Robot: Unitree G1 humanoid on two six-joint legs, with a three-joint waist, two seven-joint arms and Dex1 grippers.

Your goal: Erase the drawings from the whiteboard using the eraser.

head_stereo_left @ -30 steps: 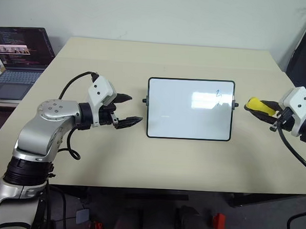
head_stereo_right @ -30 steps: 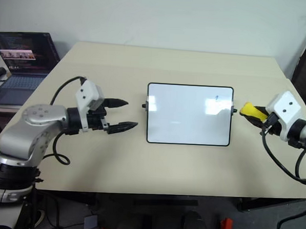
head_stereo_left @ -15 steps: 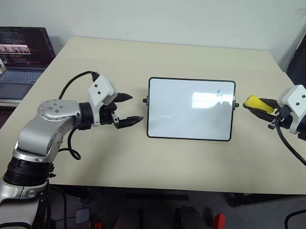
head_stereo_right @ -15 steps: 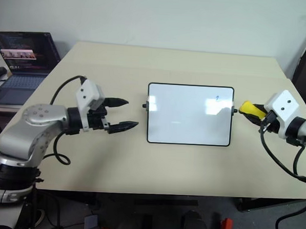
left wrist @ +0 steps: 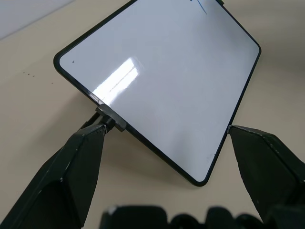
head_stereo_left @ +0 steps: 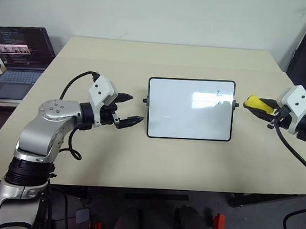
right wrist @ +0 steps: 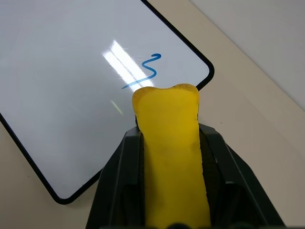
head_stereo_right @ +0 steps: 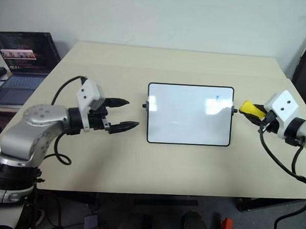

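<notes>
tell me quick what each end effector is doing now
left end effector: open, holding nothing
right end effector: closed on the eraser

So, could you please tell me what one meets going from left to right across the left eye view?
Laptop → left gripper → whiteboard → drawings → eraser → right gripper.
</notes>
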